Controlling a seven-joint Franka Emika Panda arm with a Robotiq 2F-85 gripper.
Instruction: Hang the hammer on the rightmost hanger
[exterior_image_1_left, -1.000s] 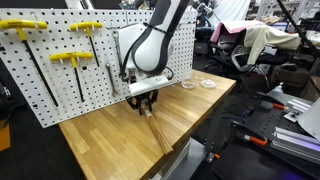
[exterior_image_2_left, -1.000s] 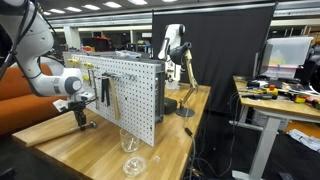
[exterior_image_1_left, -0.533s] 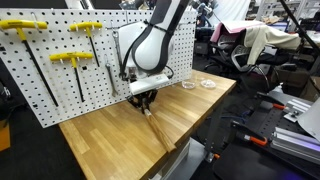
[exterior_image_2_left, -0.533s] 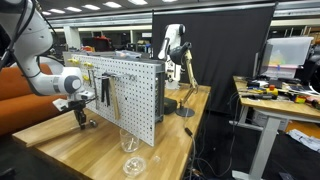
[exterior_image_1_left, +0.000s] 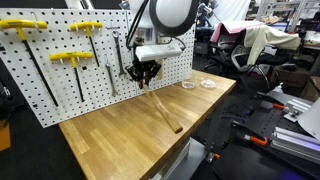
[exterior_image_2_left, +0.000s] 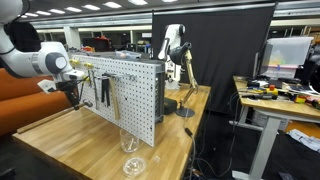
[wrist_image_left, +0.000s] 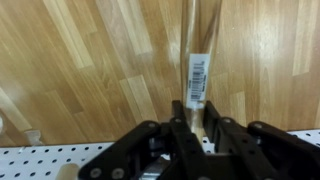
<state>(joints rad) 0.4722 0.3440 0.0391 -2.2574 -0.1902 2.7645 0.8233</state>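
Note:
My gripper (exterior_image_1_left: 143, 72) is shut on the hammer (exterior_image_1_left: 165, 108) near its head end and holds it up in front of the white pegboard (exterior_image_1_left: 60, 85). The pale wooden handle slants down and away from the board, its free end just above the wooden table (exterior_image_1_left: 120, 140). The dark head sticks out past the fingers, toward the board. In the wrist view the handle (wrist_image_left: 197, 70), with a barcode label, runs out from between the shut fingers (wrist_image_left: 197, 110). In an exterior view the gripper (exterior_image_2_left: 72, 88) hangs beside the pegboard's end (exterior_image_2_left: 125, 90).
Yellow T-handled tools (exterior_image_1_left: 70, 58) and metal wrenches (exterior_image_1_left: 113, 62) hang on the pegboard to the gripper's left. Two clear glass dishes (exterior_image_1_left: 198, 86) sit on the table's far corner. A desk lamp (exterior_image_2_left: 128, 142) stands behind the board. Chairs and desks stand beyond the table.
The gripper has risen from just above the table to mid-height of the pegboard, carrying the hammer up; the handle now hangs slanted off the tabletop.

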